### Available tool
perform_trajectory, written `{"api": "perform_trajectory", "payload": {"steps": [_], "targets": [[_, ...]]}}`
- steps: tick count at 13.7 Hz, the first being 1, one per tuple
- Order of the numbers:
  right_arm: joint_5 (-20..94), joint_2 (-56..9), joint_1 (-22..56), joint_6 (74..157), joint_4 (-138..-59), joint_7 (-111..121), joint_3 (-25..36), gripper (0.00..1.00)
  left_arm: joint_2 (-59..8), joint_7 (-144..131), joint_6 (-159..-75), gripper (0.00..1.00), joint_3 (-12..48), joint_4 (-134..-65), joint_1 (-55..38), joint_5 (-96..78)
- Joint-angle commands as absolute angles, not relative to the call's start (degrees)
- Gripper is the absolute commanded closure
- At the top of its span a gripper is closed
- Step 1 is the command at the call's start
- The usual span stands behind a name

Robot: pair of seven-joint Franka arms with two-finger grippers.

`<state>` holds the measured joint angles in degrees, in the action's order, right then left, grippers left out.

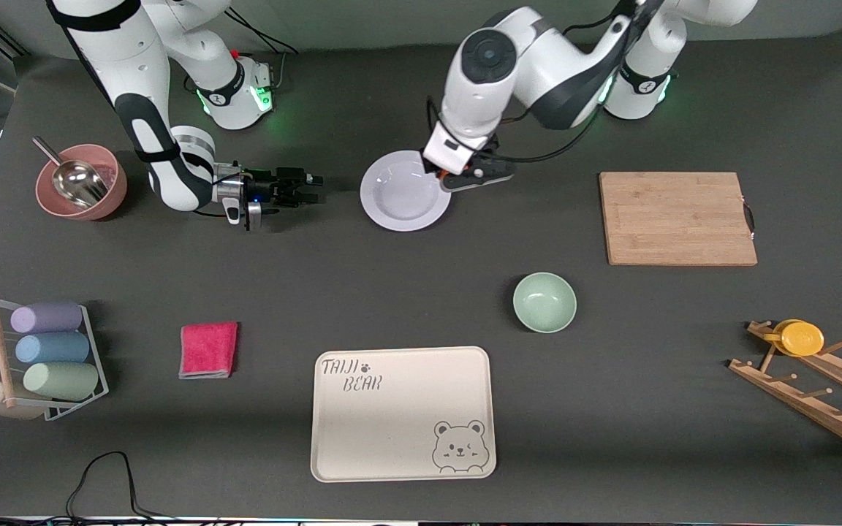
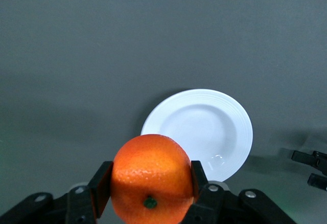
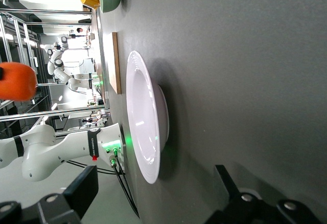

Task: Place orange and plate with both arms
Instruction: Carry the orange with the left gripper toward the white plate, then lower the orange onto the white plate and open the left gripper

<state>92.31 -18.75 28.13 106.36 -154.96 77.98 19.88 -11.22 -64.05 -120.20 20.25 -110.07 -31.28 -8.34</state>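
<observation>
The left gripper (image 2: 150,191) is clamped on the orange (image 2: 151,179), one finger pad on each side of the fruit, and holds it in the air over the plate's (image 1: 405,191) three-o'clock rim as the front view shows it; from that camera the fruit itself is hidden under the wrist. The plate lies flat on the dark table (image 1: 392,292), at about twelve o'clock from the bear-printed tray (image 1: 403,413) and eleven o'clock from the green bowl (image 1: 544,302). The right gripper (image 1: 311,188) sits low, level with the plate and near its nine-o'clock side, fingers apart and pointing at the rim without touching it; the right wrist view shows the plate edge-on between the spread fingers, a gap remaining. As a judgement, the pick of the orange is done, the plate is not yet grasped, and both placements remain: the right arm has to close on the rim, and the orange has yet to be released.
</observation>
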Motion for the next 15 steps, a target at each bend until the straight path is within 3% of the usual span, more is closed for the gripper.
{"api": "perform_trajectory", "payload": {"steps": [1,7,9,13,15], "targets": [[93.8,-20.4,28.3,105.1,-154.2,79.7,20.2,0.00,-13.9,-73.1,-122.4,1.00,19.3,-108.0,-35.1,-5.0],[93.8,-21.4,28.3,105.0,-154.1,79.7,20.1,0.02,-23.4,-89.6,-131.6,1.00,19.3,-107.8,-43.0,7.1],[93.8,-21.4,28.3,105.0,-154.1,79.7,20.2,0.13,-26.0,-90.3,-135.3,1.00,19.3,-107.7,-44.2,7.3],[93.8,-21.4,28.3,104.9,-154.1,79.7,20.2,0.45,-29.6,-90.5,-139.6,1.00,19.2,-107.2,-44.9,13.3],[93.8,-21.4,28.3,104.9,-154.1,79.7,20.2,0.50,-30.6,-91.4,-139.7,1.00,19.2,-107.2,-45.1,14.2]]}}
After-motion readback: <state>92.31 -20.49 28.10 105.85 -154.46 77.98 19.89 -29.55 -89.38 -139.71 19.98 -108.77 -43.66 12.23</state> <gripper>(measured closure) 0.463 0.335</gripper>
